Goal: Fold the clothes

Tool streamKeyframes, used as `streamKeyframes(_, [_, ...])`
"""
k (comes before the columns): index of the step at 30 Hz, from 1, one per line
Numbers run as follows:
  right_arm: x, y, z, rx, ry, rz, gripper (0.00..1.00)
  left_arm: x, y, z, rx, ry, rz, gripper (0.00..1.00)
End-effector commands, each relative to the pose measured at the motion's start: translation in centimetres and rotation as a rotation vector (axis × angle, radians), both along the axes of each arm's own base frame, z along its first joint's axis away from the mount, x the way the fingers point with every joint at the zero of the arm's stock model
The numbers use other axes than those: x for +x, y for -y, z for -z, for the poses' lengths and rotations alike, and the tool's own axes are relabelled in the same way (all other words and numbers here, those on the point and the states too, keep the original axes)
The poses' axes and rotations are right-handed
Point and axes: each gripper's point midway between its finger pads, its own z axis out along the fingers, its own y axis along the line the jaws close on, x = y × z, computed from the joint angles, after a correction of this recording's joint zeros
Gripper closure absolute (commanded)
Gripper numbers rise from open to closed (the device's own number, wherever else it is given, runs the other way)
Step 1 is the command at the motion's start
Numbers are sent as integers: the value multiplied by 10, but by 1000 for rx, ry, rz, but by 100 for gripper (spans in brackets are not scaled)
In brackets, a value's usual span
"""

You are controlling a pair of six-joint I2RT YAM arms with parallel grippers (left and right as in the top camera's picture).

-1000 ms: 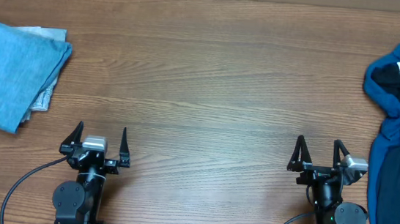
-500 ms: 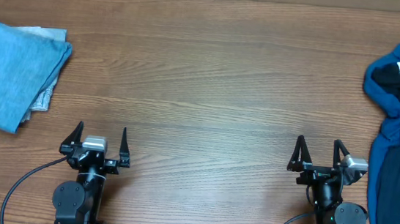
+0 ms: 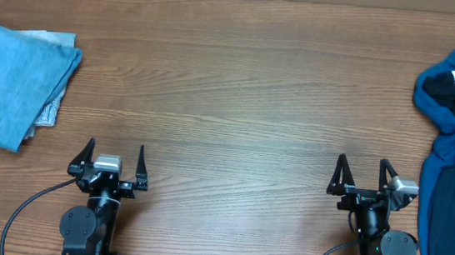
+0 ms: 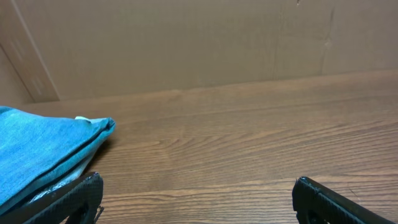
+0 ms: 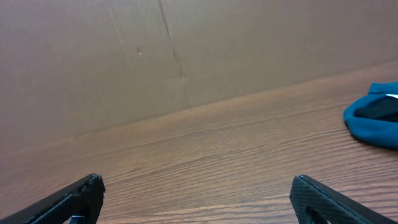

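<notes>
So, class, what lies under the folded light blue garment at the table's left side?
A pale grey garment lies under the light blue garment; only its edge shows along the top and right. The rest of it, and anything else beneath, is covered.

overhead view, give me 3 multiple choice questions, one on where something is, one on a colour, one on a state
1. Where does the folded light blue garment lie?
A. left end of the table
B. table centre
C. right end

2. What colour edges the crumpled pile at the right?
A. red
B. royal blue
C. white

3. How do the left gripper and right gripper stand?
A. shut on cloth
B. open, empty
C. one open, one shut

1 A, it sits by the left edge.
2 B, blue fabric runs along the pile's rim.
3 B, both pairs of fingers are spread over bare wood.
</notes>
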Motion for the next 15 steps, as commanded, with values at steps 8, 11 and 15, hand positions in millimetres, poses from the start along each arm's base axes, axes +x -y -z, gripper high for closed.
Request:
streamKeyframes(8, [-12,2,-87,12,198,4,0,0,1,0,17,7,4,0])
streamKeyframes(11, [-17,25,-148,22,187,137,0,0,1,0,17,7,4,0])
streamKeyframes(15, [6,56,-199,-10,-11,333,0,0,1,0,17,7,4,0])
